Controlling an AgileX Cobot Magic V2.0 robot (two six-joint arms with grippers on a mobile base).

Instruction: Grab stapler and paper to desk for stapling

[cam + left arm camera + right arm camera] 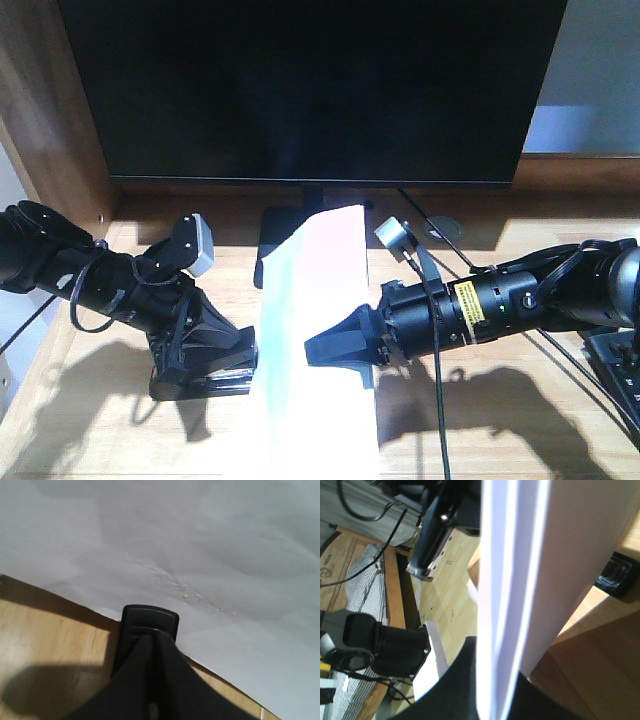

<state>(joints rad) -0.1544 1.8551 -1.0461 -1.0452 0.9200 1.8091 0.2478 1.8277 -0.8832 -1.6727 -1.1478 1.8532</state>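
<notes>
1. The paper (315, 300): white, unmarked sheets, bowed up from the surface (90, 420) at centre.
2. The right claw (335, 350) is clamped on its right edge.
3. The stapler (190, 385), black with a metal channel, lies at the paper's left edge.
4. The left claw (240, 352) has its fingers together, tips on the stapler.

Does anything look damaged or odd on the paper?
Yes: the paper shows a trail of small dimples and wrinkles just past the stapler in the left wrist view; the sheet isn't smooth there.
</notes>
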